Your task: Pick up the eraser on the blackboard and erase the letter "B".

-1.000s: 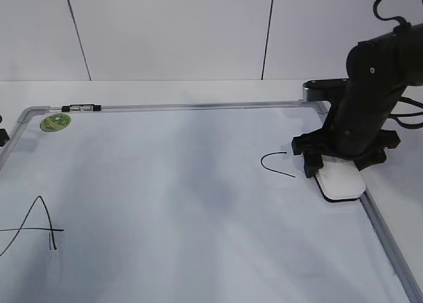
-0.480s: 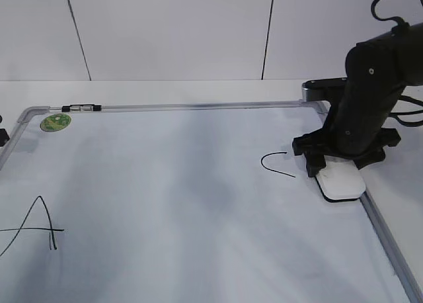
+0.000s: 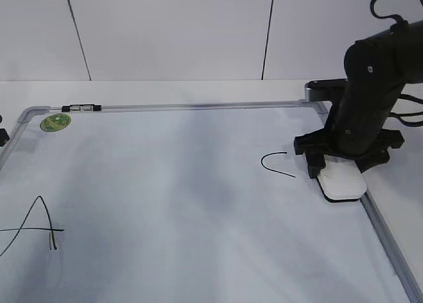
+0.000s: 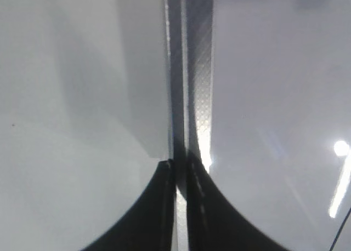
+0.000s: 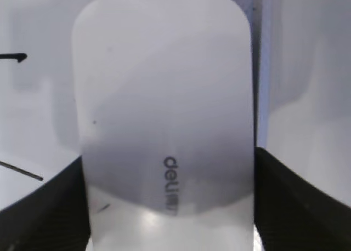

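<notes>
The white eraser (image 3: 344, 184) lies flat on the blackboard (image 3: 165, 177) at its right edge. My right gripper (image 3: 340, 167) is over it, fingers pressed on both long sides. The right wrist view shows the eraser (image 5: 164, 114) with grey lettering filling the gap between the jaws (image 5: 170, 207). A black "C" (image 3: 274, 163) is just left of the eraser, and a black "A" (image 3: 33, 227) is at the far left. No letter "B" shows; the board between them looks faintly smudged. My left gripper (image 4: 178, 174) is shut and empty above the board's grey frame (image 4: 192, 70).
A round green sticker (image 3: 55, 122) sits in the board's far left corner. A small black-and-silver marker (image 3: 80, 108) lies on the top frame rail. The board's right frame rail (image 3: 386, 240) runs just beside the eraser. White table lies beyond it.
My right gripper and the eraser have shifted very slightly to the right along the board's edge. The left arm has not visibly moved.
</notes>
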